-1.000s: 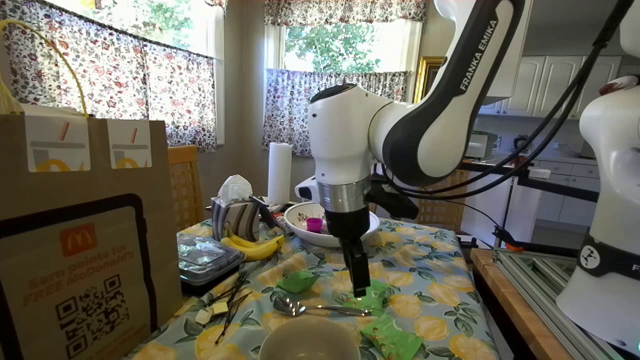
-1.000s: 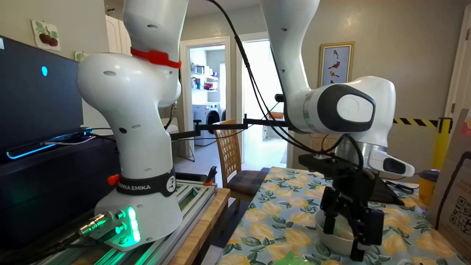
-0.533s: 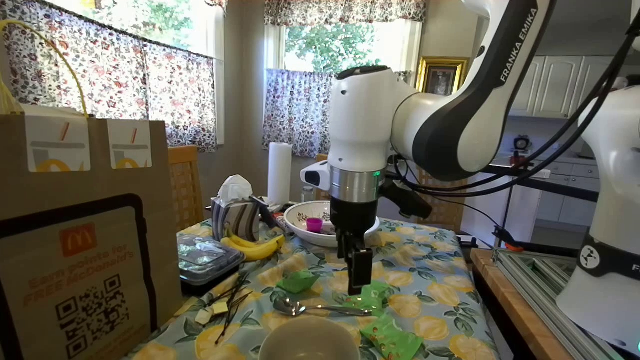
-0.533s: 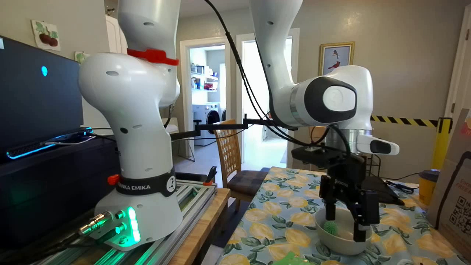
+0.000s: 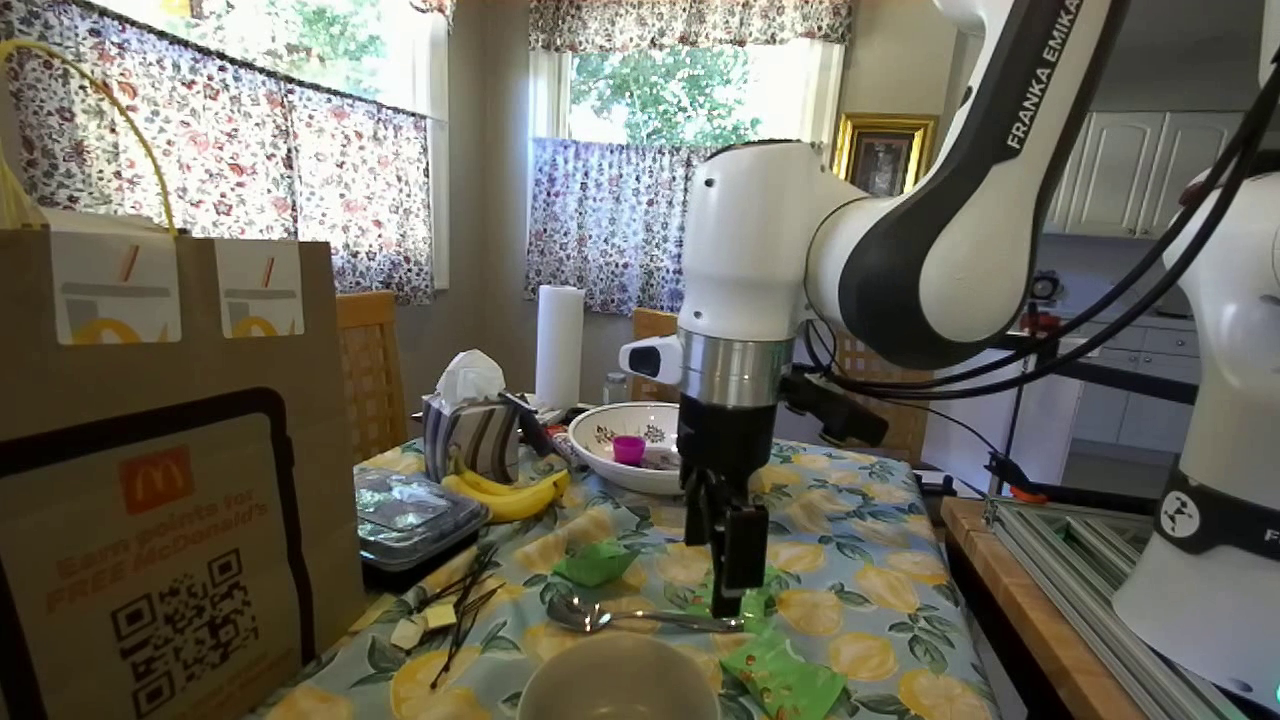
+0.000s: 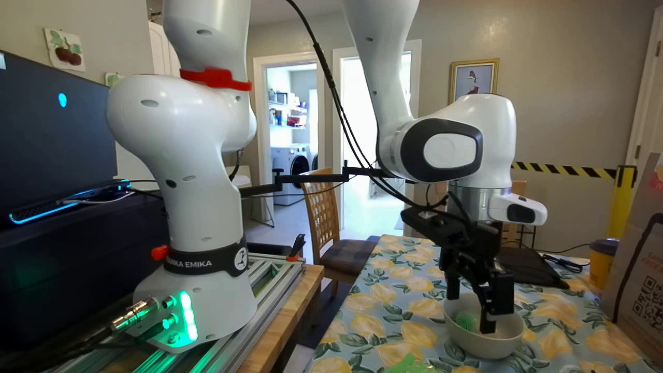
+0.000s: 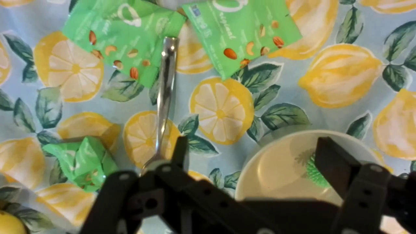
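My gripper [image 7: 253, 145] stands open with nothing between its fingers, above the lemon-print tablecloth. In the wrist view one finger is over the cloth near the spoon [image 7: 166, 81], while the other overlaps the cream bowl [image 7: 269, 172] and partly hides a spiky green ball [image 7: 314, 174] inside it. The same ball [image 6: 466, 321] shows in the bowl [image 6: 487, 346] in an exterior view, behind the fingers of my gripper [image 6: 470, 308]. Two flat green snack packets [image 7: 130, 42] and a crumpled green wrapper [image 7: 81, 162] lie around the spoon.
Bananas [image 5: 515, 495], a lidded plastic container [image 5: 415, 515] and a tissue box [image 5: 472, 435] stand farther back. A large white bowl [image 5: 610, 472] holds a pink cup [image 5: 628, 450]. A tall paper bag [image 5: 170, 400] and dark sticks [image 5: 462, 610] are at the side. A yellow cup [image 6: 603, 269] stands near the bag.
The arm has shifted to the right in one exterior view and to the left and slightly up in another. The green ball is now less covered. The gripper has stayed open.
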You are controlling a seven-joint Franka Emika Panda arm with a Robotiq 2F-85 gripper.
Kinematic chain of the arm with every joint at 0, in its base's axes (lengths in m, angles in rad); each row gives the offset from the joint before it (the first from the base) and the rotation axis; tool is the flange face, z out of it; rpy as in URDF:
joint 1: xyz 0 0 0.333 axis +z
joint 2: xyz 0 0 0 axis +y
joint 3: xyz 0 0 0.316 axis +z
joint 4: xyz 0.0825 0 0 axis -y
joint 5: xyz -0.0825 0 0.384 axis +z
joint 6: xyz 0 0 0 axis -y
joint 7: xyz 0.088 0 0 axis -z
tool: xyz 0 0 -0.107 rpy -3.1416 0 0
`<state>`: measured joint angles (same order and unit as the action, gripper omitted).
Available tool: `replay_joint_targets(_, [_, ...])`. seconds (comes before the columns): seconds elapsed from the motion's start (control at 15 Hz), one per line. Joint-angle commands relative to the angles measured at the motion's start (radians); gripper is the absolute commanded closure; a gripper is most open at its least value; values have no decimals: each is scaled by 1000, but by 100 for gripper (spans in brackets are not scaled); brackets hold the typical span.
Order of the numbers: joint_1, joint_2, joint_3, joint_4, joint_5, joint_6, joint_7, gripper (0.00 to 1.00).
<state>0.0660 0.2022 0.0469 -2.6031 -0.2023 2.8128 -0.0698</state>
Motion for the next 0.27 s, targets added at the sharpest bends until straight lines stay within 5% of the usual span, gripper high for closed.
replay_joint_targets(0.0, [-46, -25, 50, -22, 121, -16, -111, 0])
replay_joint_targets(0.2, [-22, -1, 28, -3, 89, -6, -66, 0])
